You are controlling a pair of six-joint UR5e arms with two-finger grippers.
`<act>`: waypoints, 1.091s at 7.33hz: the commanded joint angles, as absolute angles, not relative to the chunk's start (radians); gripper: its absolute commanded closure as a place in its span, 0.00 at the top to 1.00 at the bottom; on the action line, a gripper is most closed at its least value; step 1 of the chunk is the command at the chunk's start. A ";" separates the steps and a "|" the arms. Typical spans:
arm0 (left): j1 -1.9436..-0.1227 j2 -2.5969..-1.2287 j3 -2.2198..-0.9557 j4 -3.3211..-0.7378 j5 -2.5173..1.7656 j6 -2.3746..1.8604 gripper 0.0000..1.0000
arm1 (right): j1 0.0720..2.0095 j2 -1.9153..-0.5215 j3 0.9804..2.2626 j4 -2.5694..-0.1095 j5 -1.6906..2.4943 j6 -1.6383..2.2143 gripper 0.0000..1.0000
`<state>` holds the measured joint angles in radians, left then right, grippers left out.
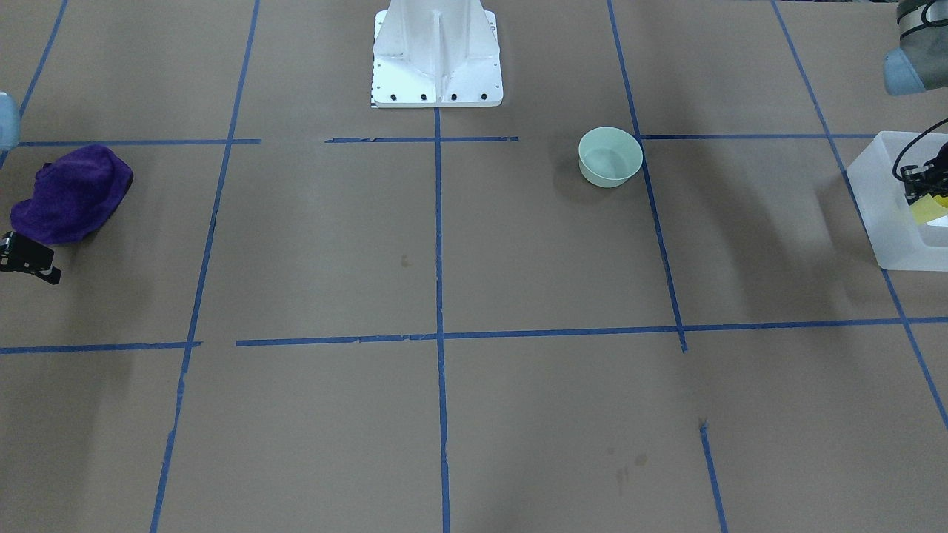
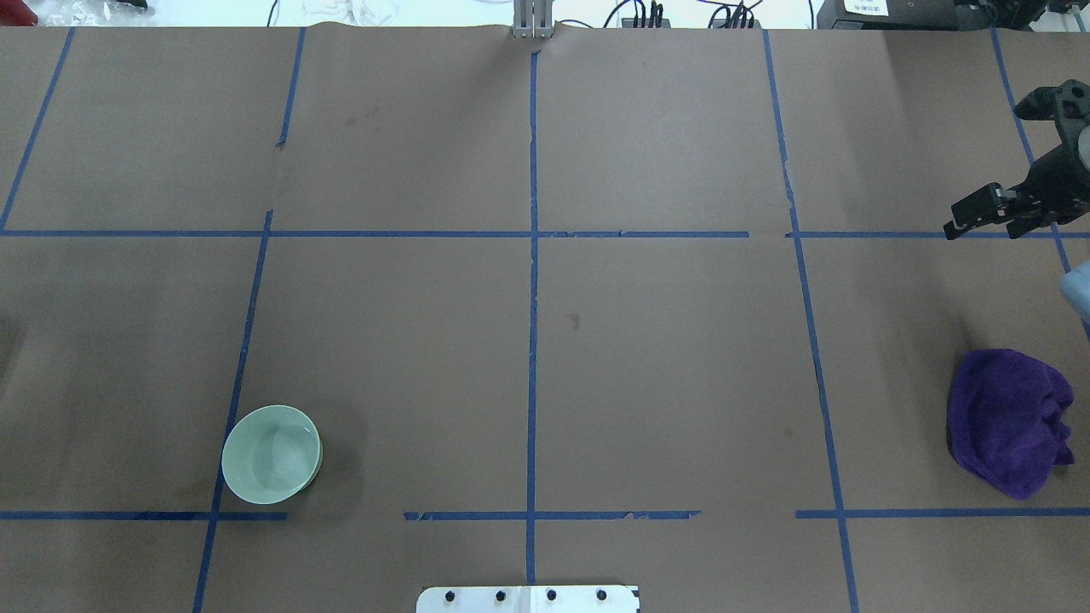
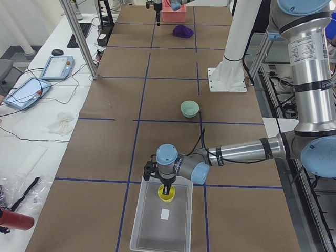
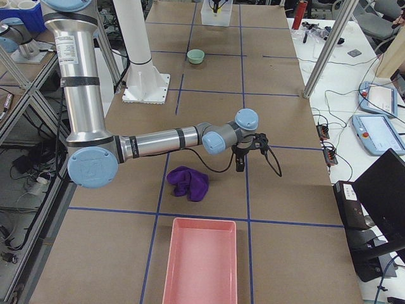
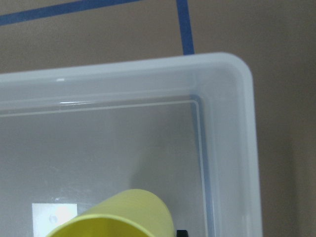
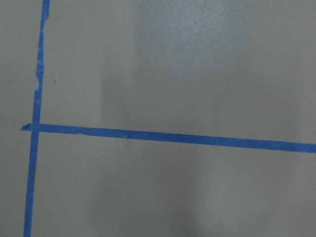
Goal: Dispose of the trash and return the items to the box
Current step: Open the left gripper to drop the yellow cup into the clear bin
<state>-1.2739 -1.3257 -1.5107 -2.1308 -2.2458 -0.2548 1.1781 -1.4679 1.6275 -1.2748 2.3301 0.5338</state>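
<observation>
The yellow cup (image 5: 118,217) hangs tilted just inside the box (image 5: 232,123), a translucent tub with a white label (image 5: 54,217) on its floor. My left gripper (image 3: 167,190) is shut on the cup's rim (image 3: 166,196) over the near end of the box (image 3: 157,231). In the front-facing view the left gripper (image 1: 922,194) and the cup (image 1: 929,210) sit over the box (image 1: 881,200) at the right edge. My right gripper (image 2: 979,228) is open and empty above bare table, past the purple cloth (image 2: 1009,421).
A pale green bowl (image 2: 271,453) stands near the robot's base (image 1: 437,66) on the left-arm side. The crumpled purple cloth (image 1: 70,194) lies at the right-arm end. A pink tray (image 4: 201,263) lies beyond it. Blue tape lines grid the brown table.
</observation>
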 commanded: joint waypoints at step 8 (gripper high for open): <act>-1.484 -1.240 -1.688 -2.183 -2.244 -0.171 0.74 | 1.178 -1.473 1.626 -1.275 2.315 0.534 1.00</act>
